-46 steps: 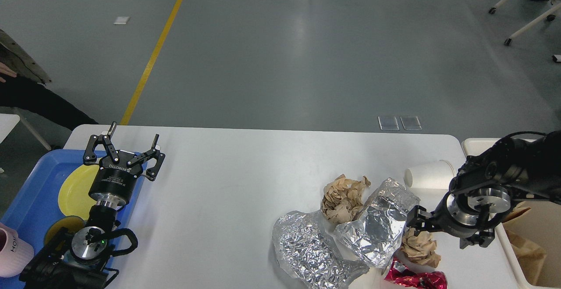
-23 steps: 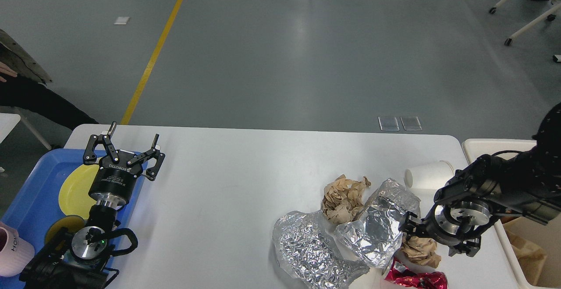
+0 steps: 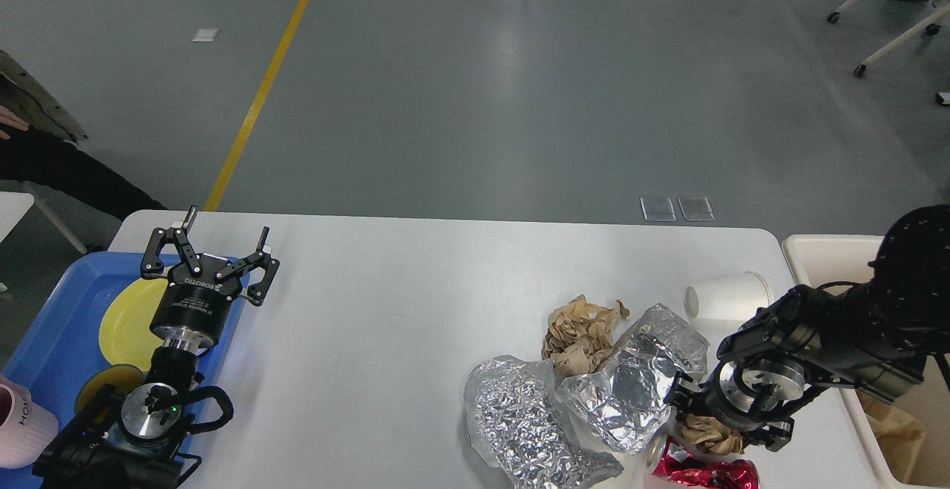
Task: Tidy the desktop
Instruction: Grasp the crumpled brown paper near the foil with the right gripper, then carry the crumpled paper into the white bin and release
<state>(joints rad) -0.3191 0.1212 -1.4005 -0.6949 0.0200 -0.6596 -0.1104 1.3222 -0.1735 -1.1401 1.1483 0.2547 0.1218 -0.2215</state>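
The desktop (image 3: 386, 311) fills the lower frame. At left, the left gripper (image 3: 213, 245) hovers spread open; lower right, the right gripper (image 3: 679, 392) meets crumpled foil (image 3: 631, 385), its finger state unclear.

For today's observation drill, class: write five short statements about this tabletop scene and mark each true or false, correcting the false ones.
1. The white paper cup lies on its side. True.
2. The left gripper has its jaws shut on a plate. False: they are open and hold nothing.
3. The round yellow plate sits in the blue plastic tray. True.
4. The crumpled silver foil lies on the floor. False: it lies on the white rectangular desktop.
5. The right gripper is beside the foil. True.
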